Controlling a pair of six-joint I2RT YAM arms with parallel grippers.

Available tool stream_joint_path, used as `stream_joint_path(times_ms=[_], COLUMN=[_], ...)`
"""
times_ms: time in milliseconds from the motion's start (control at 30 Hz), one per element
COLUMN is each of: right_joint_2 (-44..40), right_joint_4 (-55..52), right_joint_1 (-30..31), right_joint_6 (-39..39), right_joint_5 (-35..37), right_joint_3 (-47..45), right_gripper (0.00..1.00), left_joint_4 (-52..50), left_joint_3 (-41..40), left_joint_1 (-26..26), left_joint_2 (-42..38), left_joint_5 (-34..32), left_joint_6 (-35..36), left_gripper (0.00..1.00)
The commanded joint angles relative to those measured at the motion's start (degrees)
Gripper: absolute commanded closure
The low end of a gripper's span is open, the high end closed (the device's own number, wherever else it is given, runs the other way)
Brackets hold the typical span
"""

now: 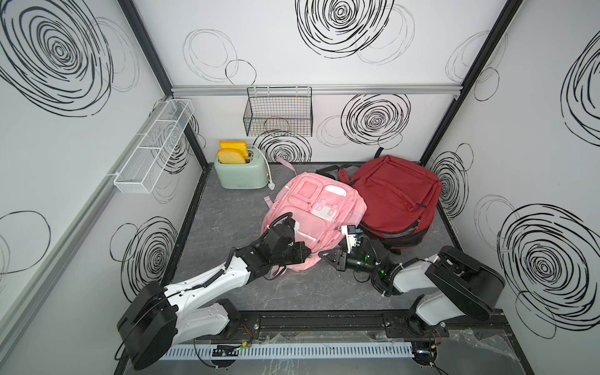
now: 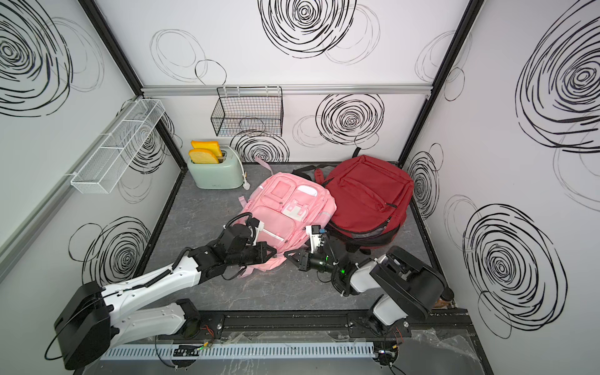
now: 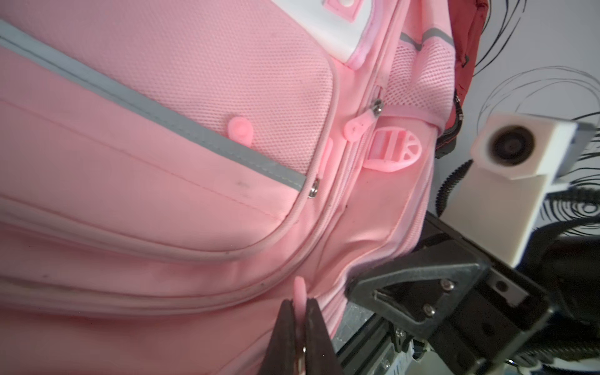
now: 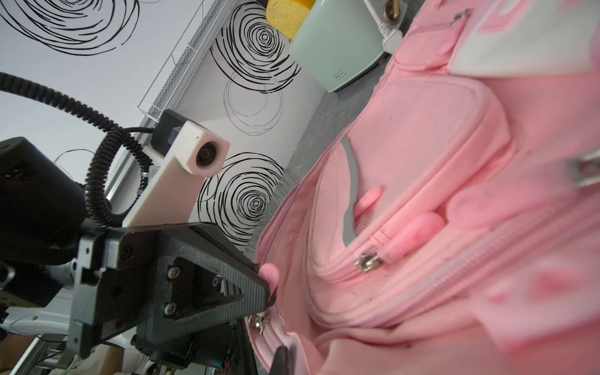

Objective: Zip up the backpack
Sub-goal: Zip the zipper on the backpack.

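The pink backpack (image 1: pixel 311 211) (image 2: pixel 285 207) lies face up mid-table. My left gripper (image 1: pixel 303 255) (image 3: pixel 300 302) is at its near edge, shut on a pink zipper pull tab (image 3: pixel 300 287) that sticks out between the fingertips. In the right wrist view the same pull tab (image 4: pixel 271 274) shows at the left gripper's finger (image 4: pixel 227 285), with a metal slider (image 4: pixel 258 321) just beside it. My right gripper (image 1: pixel 322 255) (image 4: pixel 285 352) meets the same near edge from the right. It is shut on the pink fabric, which creases toward it.
A red backpack (image 1: pixel 396 194) leans against the pink one on its right, its near zip gaping. A mint toaster (image 1: pixel 242 172) with bread stands at the back left. A black wire basket (image 1: pixel 277 112) and a white mesh shelf (image 1: pixel 152 152) hang on the walls.
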Motion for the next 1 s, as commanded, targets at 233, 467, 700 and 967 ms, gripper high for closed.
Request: stream_joint_path(times_ms=[233,467,700,967], right_joint_2=[-10.12,-11.29,-8.47,-8.77], right_joint_4=[-39.44,-61.3,-71.86,-68.34], right_joint_1=[-3.17,-8.66,-10.3,-3.84], right_joint_6=[-12.88,-17.27,-14.21,2.34], right_joint_5=[14.98,21.15,20.68,9.48], right_joint_3=[16.02,27.53,36.12,30.83], right_gripper=[1.0,1.0,0.98,0.31], left_joint_4=[-16.39,-19.22,-16.89,-1.24], left_joint_3=[1.88,3.38,3.16,-2.36], left_joint_1=[3.36,5.6,5.19,4.93], left_joint_2=[-3.28,-5.02,-5.77,-7.6], left_joint_5=[-13.07,-15.39,-11.83,0.52], left_joint_6=[6.15,8.03,7.26,1.28], left_gripper=[1.0,1.0,1.0,1.0])
